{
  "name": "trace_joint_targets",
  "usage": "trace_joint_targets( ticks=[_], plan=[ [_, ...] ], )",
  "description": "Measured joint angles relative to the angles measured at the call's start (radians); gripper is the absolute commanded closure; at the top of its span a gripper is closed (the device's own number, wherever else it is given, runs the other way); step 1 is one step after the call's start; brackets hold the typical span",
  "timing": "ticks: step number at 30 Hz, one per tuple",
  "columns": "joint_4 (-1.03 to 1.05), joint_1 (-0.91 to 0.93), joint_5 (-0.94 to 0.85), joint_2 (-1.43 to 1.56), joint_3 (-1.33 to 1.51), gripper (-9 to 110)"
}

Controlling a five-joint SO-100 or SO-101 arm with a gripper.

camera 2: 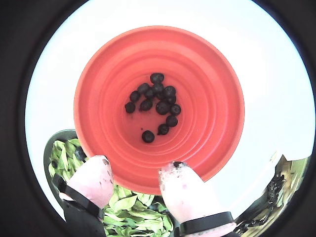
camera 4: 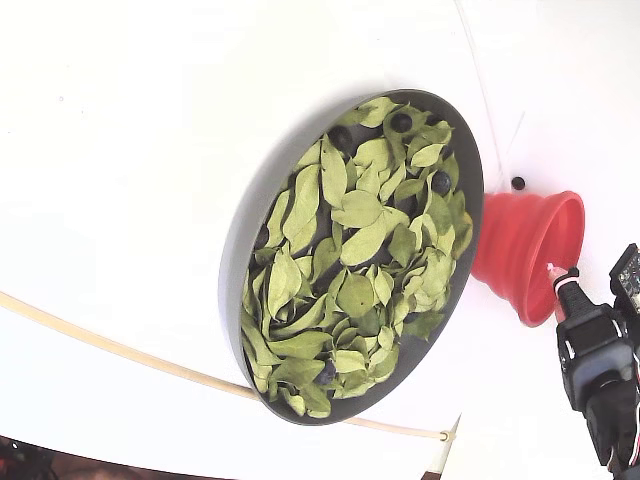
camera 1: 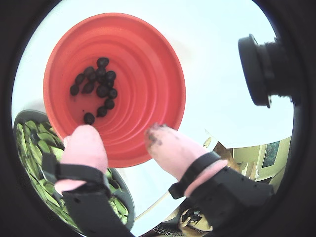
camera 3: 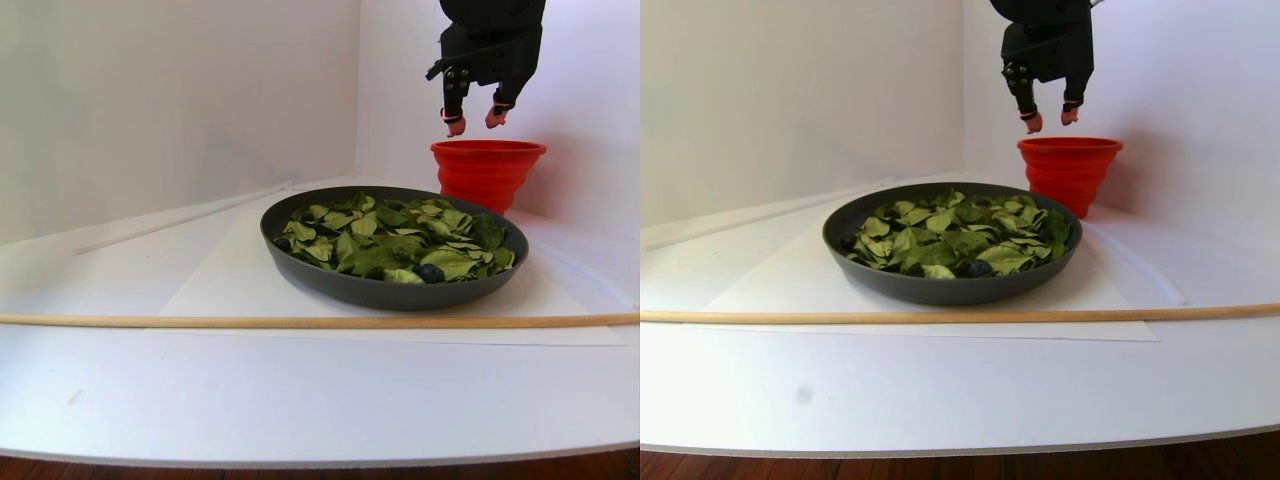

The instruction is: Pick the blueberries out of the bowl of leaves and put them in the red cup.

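Note:
My gripper (camera 1: 120, 132) hangs open above the near rim of the red cup (camera 1: 148, 74), with nothing between its pink fingertips (camera 2: 98, 173). Several blueberries (camera 2: 158, 98) lie clustered on the cup's floor. In the stereo pair view the gripper (camera 3: 476, 122) hovers a little above the cup (camera 3: 487, 170), behind the dark grey bowl (camera 3: 380, 290). The bowl (camera 4: 235, 270) is full of green leaves (camera 4: 350, 240), and a few blueberries (camera 4: 401, 122) show among them. One more berry (camera 3: 430, 272) sits at the bowl's front edge.
A long wooden stick (camera 3: 300, 321) lies across the white table in front of the bowl. A small dark round thing (camera 4: 517, 183) rests on the table beside the cup. A black camera lens (camera 1: 261, 69) juts in at the right. White walls stand close behind.

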Motion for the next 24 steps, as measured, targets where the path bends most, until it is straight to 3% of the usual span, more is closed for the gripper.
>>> trace_joint_targets(
  ticks=[24],
  plan=[
    [0.130, -0.048, 0.012, 0.118, 0.097, 85]
  ],
)
